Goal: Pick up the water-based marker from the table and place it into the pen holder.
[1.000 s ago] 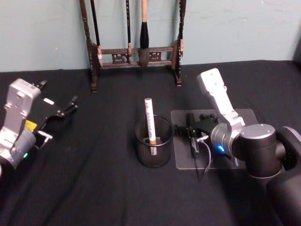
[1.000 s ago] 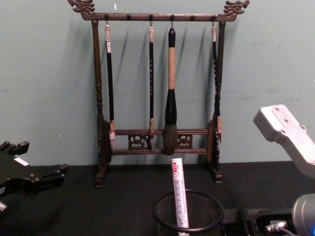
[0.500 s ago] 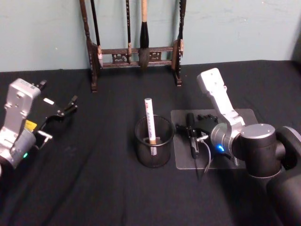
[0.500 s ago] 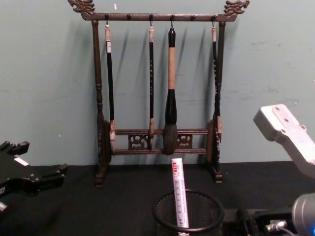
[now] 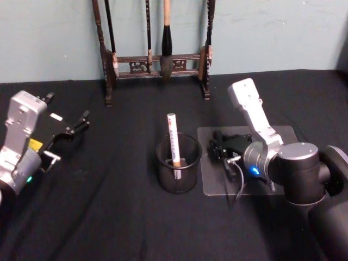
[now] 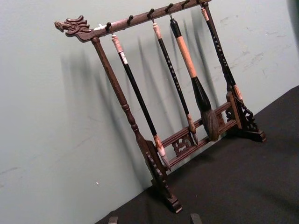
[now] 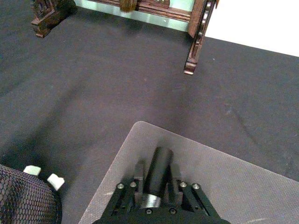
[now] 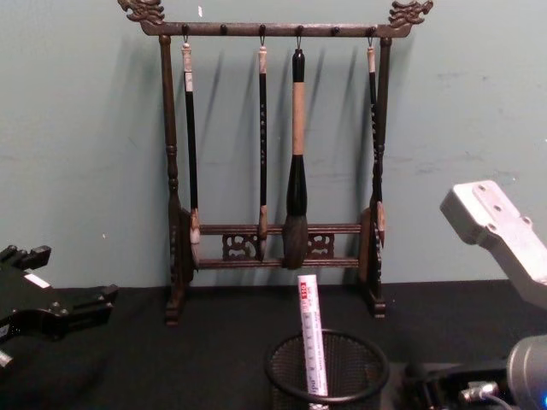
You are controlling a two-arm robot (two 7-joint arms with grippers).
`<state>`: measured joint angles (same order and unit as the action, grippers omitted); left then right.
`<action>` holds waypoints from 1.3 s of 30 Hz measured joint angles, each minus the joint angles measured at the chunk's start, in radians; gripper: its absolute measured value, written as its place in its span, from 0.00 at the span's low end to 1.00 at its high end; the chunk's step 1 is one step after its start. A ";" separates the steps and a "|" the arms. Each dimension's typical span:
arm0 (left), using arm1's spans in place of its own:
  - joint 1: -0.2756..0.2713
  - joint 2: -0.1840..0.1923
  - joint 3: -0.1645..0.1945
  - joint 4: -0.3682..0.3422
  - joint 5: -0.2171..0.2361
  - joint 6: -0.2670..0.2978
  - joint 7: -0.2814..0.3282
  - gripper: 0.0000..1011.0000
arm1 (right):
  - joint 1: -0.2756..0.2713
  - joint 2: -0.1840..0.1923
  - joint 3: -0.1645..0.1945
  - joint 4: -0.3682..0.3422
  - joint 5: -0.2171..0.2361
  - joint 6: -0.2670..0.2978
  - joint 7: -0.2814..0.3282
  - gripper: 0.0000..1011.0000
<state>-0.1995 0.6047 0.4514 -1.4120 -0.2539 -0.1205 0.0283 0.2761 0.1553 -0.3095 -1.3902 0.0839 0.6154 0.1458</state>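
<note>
- The right gripper [image 5: 220,148] is closing on the black marker [image 7: 156,171], over the clear mat [image 5: 209,182], just right of the pen holder [image 5: 178,173].
- A white pen [image 5: 173,138] leans inside the pen holder.
- The left gripper [image 5: 70,133] sits released at the far left.
- A brush rack [image 5: 157,58] stands against the far wall.

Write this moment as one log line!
right gripper: closing on marker, at clear mat | left gripper: open, parked | pen holder: awaits marker
</note>
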 joint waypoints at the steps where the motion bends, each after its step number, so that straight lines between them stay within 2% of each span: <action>1: 0.000 0.000 0.000 0.000 0.000 0.000 0.000 0.99 | 0.000 0.000 0.000 0.000 0.000 0.000 0.000 0.31; 5: 0.000 0.000 0.000 0.000 0.000 0.000 0.000 0.99 | 0.000 0.000 0.000 0.000 0.000 0.000 0.000 0.23; 12: 0.000 0.000 0.000 0.000 0.000 0.000 0.000 0.99 | 0.000 0.000 0.000 0.000 0.001 0.000 0.000 0.23; 17: 0.000 0.000 0.000 0.000 0.000 0.000 0.000 0.99 | -0.013 0.003 0.018 -0.025 0.010 -0.017 0.029 0.23; 20: 0.000 0.000 0.000 0.000 0.000 0.000 0.000 0.99 | -0.036 0.009 0.043 -0.056 0.031 -0.068 0.065 0.23; 23: 0.000 0.000 0.000 0.000 0.000 0.000 0.000 0.99 | -0.065 0.017 0.065 -0.092 0.059 -0.143 0.103 0.23; 24: 0.000 0.000 0.000 0.000 0.000 0.000 0.000 0.99 | -0.081 0.024 0.075 -0.110 0.077 -0.190 0.123 0.23; 27: 0.000 0.000 0.000 0.000 0.000 0.000 0.000 0.99 | -0.103 0.033 0.088 -0.132 0.105 -0.264 0.151 0.23; 28: 0.000 0.000 0.000 0.000 0.000 0.000 0.000 0.99 | -0.119 0.037 0.098 -0.145 0.125 -0.320 0.171 0.23; 29: 0.000 0.000 0.000 0.000 0.000 0.000 0.000 0.99 | -0.125 0.038 0.102 -0.150 0.133 -0.340 0.178 0.23; 30: 0.000 0.000 0.000 0.000 0.000 0.000 0.000 0.99 | -0.138 0.039 0.110 -0.159 0.152 -0.394 0.194 0.23; 33: 0.000 0.000 0.000 0.000 0.000 0.000 0.000 0.99 | -0.155 0.039 0.118 -0.169 0.178 -0.461 0.215 0.23; 34: 0.000 0.000 0.000 0.000 0.000 0.000 0.000 0.99 | -0.166 0.037 0.122 -0.174 0.196 -0.502 0.227 0.23; 36: 0.000 0.000 0.000 0.000 0.000 0.000 0.000 0.99 | -0.175 0.031 0.125 -0.178 0.214 -0.536 0.237 0.23; 39: 0.000 0.000 0.000 0.000 0.000 0.000 0.000 0.99 | -0.192 0.013 0.125 -0.184 0.253 -0.608 0.256 0.23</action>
<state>-0.1995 0.6046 0.4514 -1.4120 -0.2539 -0.1205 0.0283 0.0843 0.1687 -0.1844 -1.5742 0.3374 0.0074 0.4020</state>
